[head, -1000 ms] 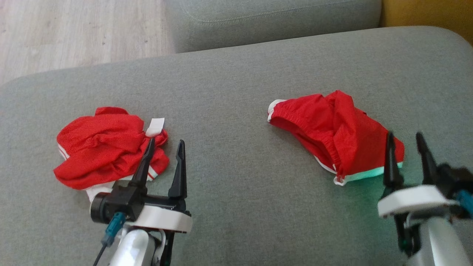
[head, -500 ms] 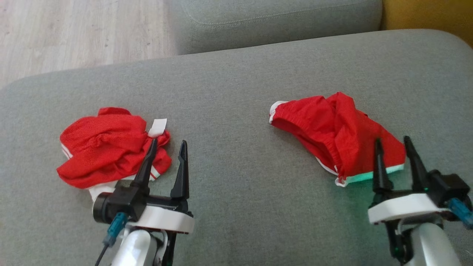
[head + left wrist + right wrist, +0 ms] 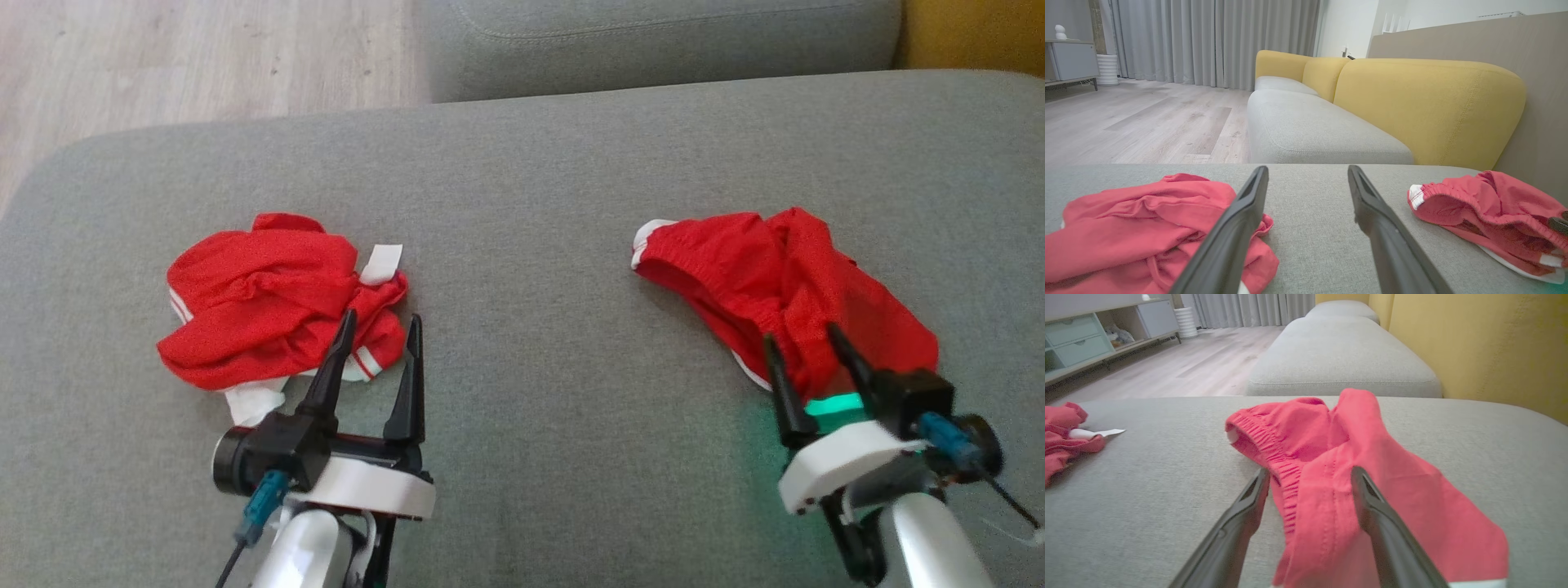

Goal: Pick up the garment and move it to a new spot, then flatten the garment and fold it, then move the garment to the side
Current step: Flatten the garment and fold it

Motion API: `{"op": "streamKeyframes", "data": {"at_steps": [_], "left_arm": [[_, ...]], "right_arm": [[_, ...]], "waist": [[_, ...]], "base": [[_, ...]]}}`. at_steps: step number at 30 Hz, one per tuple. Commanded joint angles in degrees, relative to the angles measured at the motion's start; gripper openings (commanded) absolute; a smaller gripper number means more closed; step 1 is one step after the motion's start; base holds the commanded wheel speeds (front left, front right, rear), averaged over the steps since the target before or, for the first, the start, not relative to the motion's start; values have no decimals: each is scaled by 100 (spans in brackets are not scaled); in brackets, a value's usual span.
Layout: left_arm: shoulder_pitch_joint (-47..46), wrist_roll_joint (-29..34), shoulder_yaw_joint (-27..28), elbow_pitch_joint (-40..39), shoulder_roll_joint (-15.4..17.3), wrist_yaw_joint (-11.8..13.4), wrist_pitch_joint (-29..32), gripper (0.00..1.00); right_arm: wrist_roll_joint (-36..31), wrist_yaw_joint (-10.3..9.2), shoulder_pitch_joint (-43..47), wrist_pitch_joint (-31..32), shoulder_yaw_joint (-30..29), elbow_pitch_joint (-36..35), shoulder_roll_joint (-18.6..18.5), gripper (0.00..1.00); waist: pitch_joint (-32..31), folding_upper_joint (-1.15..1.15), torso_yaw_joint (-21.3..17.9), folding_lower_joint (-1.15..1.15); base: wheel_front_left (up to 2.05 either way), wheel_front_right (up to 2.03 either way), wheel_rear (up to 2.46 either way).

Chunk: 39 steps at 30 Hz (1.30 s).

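In the head view, your left claw [image 3: 383,317] is released at the lower left, with one tip over the left garment's [image 3: 261,310] near edge. Your right claw [image 3: 799,333], also released, straddles the right garment's [image 3: 759,278] near hem at the lower right. Bare cushion [image 3: 522,343] lies wide between the two garments.

In the left wrist view, open cushion runs ahead between the fingers.

In the right wrist view, the right garment's waistband edge lies between the fingers.

Broad grey seat cushion [image 3: 522,188] up front, another grey cushion [image 3: 653,41] just beyond it. Pale wooden floor [image 3: 204,57] off to the left. Yellow backrest [image 3: 1425,106], grey curtains [image 3: 1208,41] and a low cabinet [image 3: 1086,339] further back.
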Motion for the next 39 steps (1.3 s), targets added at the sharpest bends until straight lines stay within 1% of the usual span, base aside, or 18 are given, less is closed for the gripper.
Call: {"op": "streamKeyframes", "data": {"at_steps": [1, 7, 11, 12, 13, 18, 24, 32, 37, 38, 39], "left_arm": [[-208, -22, 147, -159, 1, 7, -54, 100], [-231, -22, 145, -176, 1, 20, -54, 100], [-252, -36, 115, -183, 1, 22, -54, 100], [-259, -38, 105, -181, 1, 21, -54, 100], [-266, -39, 97, -179, 1, 19, -54, 100], [-303, -41, 82, -155, 1, 8, -54, 100], [-320, -19, 78, -107, 1, -16, -54, 100], [-353, -34, 51, -116, 1, -10, -54, 100], [-369, -36, 62, -104, 0, -5, -54, 100], [-369, -36, 62, -104, 0, -5, -54, 100], [-374, -38, 55, -99, 0, -8, -54, 100]], "right_arm": [[-100, -4, -74, 58, -25, -147, -32, 100], [-346, -4, -25, 337, -461, -69, -32, 100], [-368, -4, -66, 480, -555, 17, -32, 100], [-313, -4, -83, 519, -530, 58, -32, 52], [-269, -4, -105, 531, -494, 88, -32, 0], [133, -4, -308, 372, -102, 99, -32, 0], [587, -4, -688, 165, 625, -85, -32, 0], [983, -4, -1285, 465, 1650, -86, -32, 0], [1313, -4, -1563, 543, 2430, 147, -32, 0], [1313, -4, -1563, 543, 2430, 147, -32, 0], [1404, -4, -1616, 540, 2581, 239, -32, 0]], "waist": [[20, 0, 46, 0], [115, 0, 109, 0], [200, 0, 116, 0], [215, 0, 117, 0], [226, 0, 118, 0], [237, 0, 128, 0], [160, 0, 196, 0], [191, 0, 454, 0], [258, 0, 631, 0], [258, 0, 631, 0], [267, 0, 665, 0]], "base": [[0, 0, 0], [0, 0, 0], [0, 0, 0], [0, 0, 0], [0, 0, 0], [0, 0, 0], [0, 0, 0], [0, 0, 0], [0, 0, 0], [0, 0, 0], [0, 0, 0]]}}
